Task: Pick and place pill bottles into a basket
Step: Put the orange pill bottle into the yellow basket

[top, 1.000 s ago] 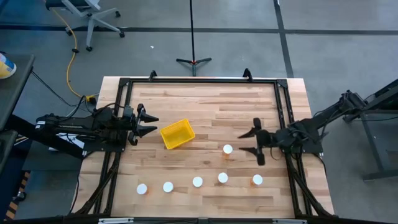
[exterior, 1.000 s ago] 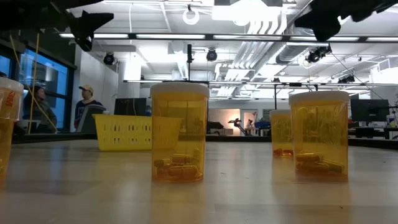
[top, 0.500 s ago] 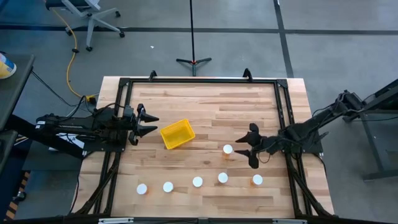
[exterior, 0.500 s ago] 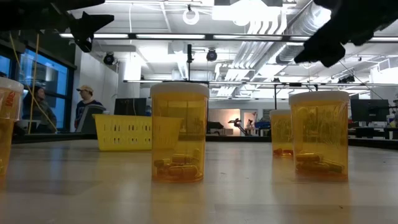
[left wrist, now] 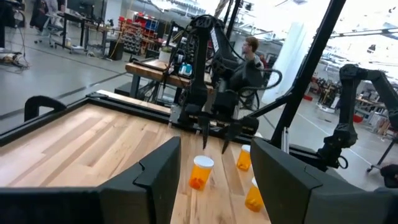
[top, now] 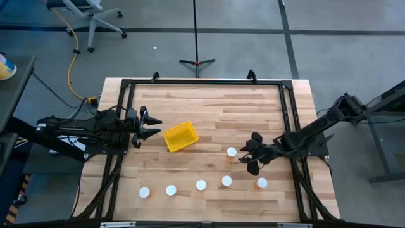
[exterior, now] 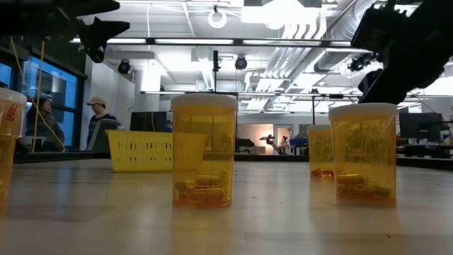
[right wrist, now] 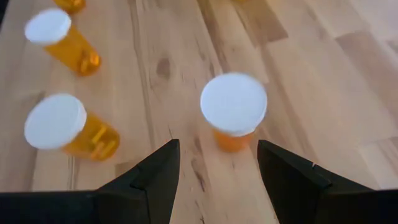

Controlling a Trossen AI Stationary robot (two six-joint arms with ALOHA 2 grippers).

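Six pill bottles [top: 231, 152] with white caps and amber bodies stand on the wooden table [top: 215, 107]: five in a shallow row along its near edge, from the leftmost bottle [top: 145, 192] to the rightmost bottle [top: 261, 183], and a sixth, the lone bottle, set apart at roughly one o'clock from the row's middle. The basket [top: 180, 136], a bright yellow bin turned at an angle, sits at about ten o'clock from that lone bottle, well apart from every bottle and holding none in the high view. The right gripper [top: 247, 158] hangs just beside the lone bottle at its three o'clock, fingers half open and holding nothing; in the right wrist view the white cap [right wrist: 234, 103] sits ahead of the gap between the two dark fingers [right wrist: 155, 174], with two more bottles [right wrist: 59, 122] off to one side. The left gripper [top: 152, 126] waits at nine o'clock from the basket, just beside it, its fingers parted and empty. From table level, a bottle [exterior: 204, 150] with capsules in its base stands in front of the basket, and two people [exterior: 96, 117] show in the room beyond. The left wrist view looks across the table at the right arm [left wrist: 214, 74] reaching down over the bottles.
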